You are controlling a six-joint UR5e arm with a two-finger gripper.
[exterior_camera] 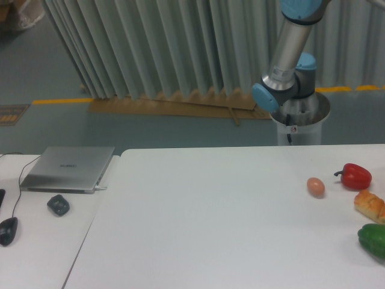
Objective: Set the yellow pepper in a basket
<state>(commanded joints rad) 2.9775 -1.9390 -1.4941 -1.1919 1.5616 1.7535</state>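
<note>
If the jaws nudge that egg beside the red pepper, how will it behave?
The egg looks smooth and rounded, lying alone on the flat white table, so a nudge would probably send it rolling. It sits apart from the red pepper, with nothing close to stop it. Its shell is likely fragile, so squeeze gently.

A robotics lab is suggested by the grey-and-blue arm (289,66) mounted behind a white table (210,229), yellow floor tape (60,100) and a closed silver laptop (69,168).

Room: pleated grey curtain (156,48) at rear; teal floor (48,126) with yellow line (60,100); white surface (210,223); closed laptop (69,168) at left.
</note>
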